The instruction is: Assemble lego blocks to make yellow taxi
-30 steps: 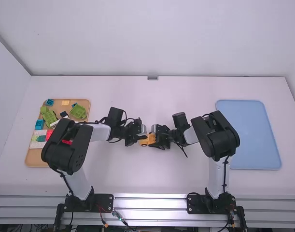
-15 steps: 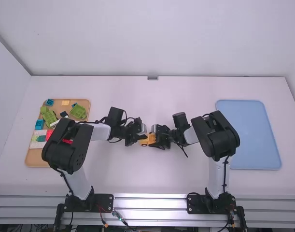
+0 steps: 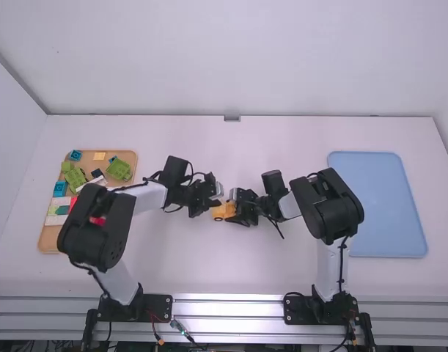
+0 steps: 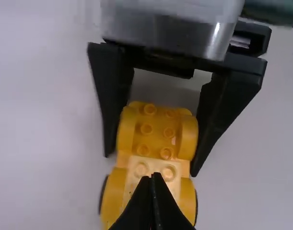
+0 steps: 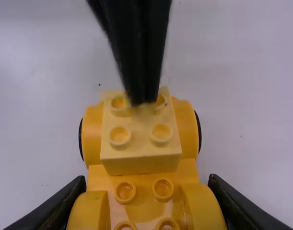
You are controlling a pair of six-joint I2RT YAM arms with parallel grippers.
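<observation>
The yellow taxi (image 3: pixel 219 213) lies mid-table between my left gripper (image 3: pixel 212 203) and my right gripper (image 3: pixel 234 213). From the left wrist, my left gripper (image 4: pixel 155 178) has its fingertips together over the taxi body (image 4: pixel 157 132), at its pale yellow block (image 4: pixel 150 171). In the right wrist view that pale block (image 5: pixel 140 151) sits across the far end, between the wheels, with the left fingers pointing down at its far studs; I cannot tell whether they touch. My right gripper (image 5: pixel 146 184) is shut on the near part of the body (image 5: pixel 144 194), one finger per side.
At the left, a wooden tray (image 3: pixel 55 238) holds green, blue, red and white blocks plus a pale yellow one (image 3: pixel 100 155), partly behind the left arm. A flat blue tray (image 3: pixel 377 205) lies at the right, beyond the right arm.
The left arm has shifted: its elbow sits a little farther left, and its gripper has moved slightly up the high view, away from the camera. The right arm and the taxi have stayed put.
</observation>
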